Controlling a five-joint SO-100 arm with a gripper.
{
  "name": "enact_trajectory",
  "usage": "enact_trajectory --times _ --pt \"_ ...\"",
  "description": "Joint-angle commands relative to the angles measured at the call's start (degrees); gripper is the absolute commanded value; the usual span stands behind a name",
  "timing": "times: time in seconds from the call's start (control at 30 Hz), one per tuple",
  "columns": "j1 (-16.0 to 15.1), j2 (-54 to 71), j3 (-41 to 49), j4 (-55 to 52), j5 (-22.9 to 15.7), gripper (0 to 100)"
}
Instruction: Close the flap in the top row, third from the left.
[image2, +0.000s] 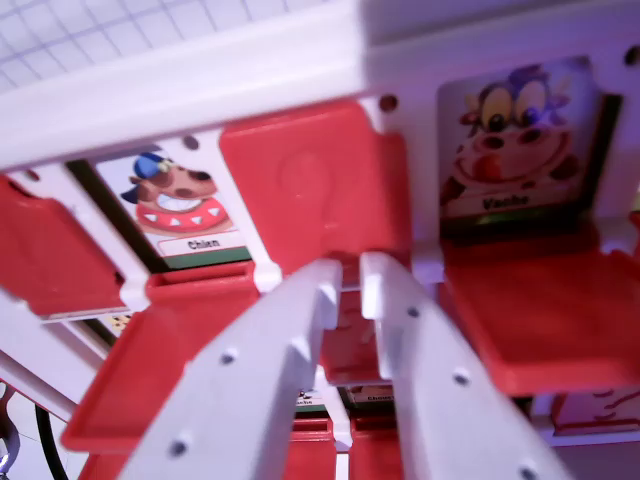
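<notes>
A white game board (200, 90) with red flaps fills the wrist view. In the middle, one red flap (310, 190) stands up and covers its picture. To its left a dog card marked "Chien" (180, 205) shows, and its flap (150, 370) lies folded down. To the right a cow card marked "Vache" (510, 140) shows above its folded-down flap (550, 320). My gripper (347, 278) reaches up from the bottom edge. Its two white fingertips (318, 285) sit almost together just below the upright middle flap, with nothing between them.
Another red flap (50, 260) stands at the far left. More cards and flaps of a lower row are partly hidden behind my fingers. A white gridded mat (100, 30) lies beyond the board at the top left. A dark cable (45, 440) curls at the bottom left.
</notes>
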Motion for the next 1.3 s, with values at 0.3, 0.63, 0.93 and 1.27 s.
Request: enact_trajectory --times 0.3,0.63,0.93,1.27 --pt "0.7 10.7 -3.3 5.9 1.1 2" --pt "1.8 23.6 4.0 10.4 0.8 2" --pt "2.5 36.2 11.9 14.2 -1.7 2" --pt "2.5 52.6 24.1 17.8 -4.2 2"
